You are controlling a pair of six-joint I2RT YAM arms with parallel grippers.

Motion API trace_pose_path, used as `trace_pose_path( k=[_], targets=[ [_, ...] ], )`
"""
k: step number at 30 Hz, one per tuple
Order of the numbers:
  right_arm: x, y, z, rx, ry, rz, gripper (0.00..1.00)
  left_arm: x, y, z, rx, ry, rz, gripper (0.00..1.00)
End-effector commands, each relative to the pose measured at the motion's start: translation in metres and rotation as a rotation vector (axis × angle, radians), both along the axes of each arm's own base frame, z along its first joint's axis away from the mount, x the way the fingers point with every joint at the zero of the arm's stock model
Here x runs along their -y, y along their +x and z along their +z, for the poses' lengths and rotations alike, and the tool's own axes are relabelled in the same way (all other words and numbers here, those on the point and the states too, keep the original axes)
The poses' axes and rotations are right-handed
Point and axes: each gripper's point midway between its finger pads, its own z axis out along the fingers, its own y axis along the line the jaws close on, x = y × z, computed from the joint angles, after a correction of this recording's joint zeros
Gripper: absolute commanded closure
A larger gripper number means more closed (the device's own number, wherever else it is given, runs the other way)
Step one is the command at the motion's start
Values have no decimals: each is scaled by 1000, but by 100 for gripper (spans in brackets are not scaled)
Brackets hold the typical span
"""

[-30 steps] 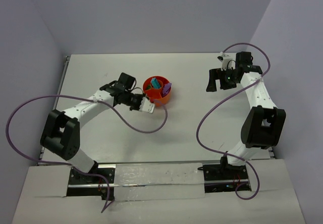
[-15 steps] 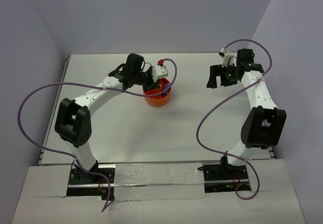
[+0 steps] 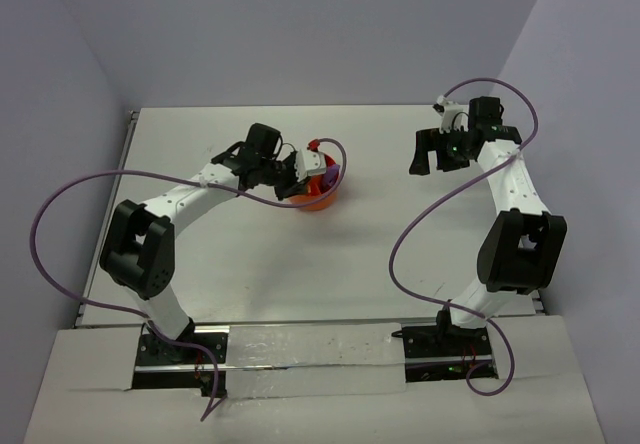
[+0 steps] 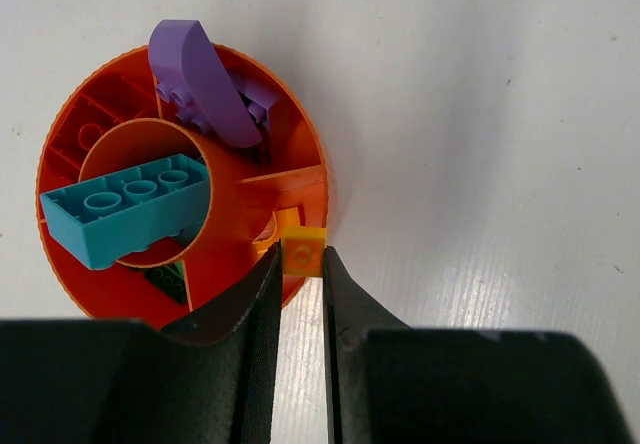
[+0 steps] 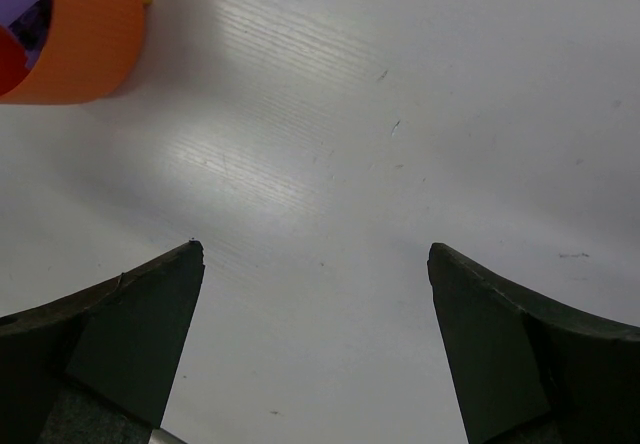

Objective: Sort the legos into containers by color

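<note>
One yellowish brick (image 4: 303, 254) hangs pinched in the left hand (image 4: 302, 261) over the bowl (image 4: 322, 189) at its lower rim, probably for release; right hand (image 5: 315, 253) spread wide.

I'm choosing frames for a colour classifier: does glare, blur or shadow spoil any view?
Left wrist: the bowl and its bricks are sharp and evenly lit; the left hand, pinching a small yellow brick, is a dark mass. Right wrist: a pale sheen streaks the table, the open right hand nearly black. Top external: even light; bricks too small to read.
</note>
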Motion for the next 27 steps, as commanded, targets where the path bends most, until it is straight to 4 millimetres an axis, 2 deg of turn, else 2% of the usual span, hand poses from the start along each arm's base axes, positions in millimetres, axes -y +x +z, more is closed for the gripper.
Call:
trace_pose_path(
  k=[1, 6, 12, 24, 27],
  targets=[
    [4, 14, 14, 51, 2, -10, 0, 2, 10, 22, 55, -30, 17, 98],
    [4, 15, 15, 49, 0, -11, 0, 6, 20, 21, 50, -22, 25, 93],
    [4, 16, 15, 49, 1, -9, 0, 4, 19, 15, 62, 1, 4, 88],
    [4, 16, 16, 47, 5, -5, 0, -1, 23, -1, 44, 35, 38, 84],
    [3, 16, 16, 44, 6, -3, 0, -1, 23, -1, 46, 36, 36, 79]
  ],
)
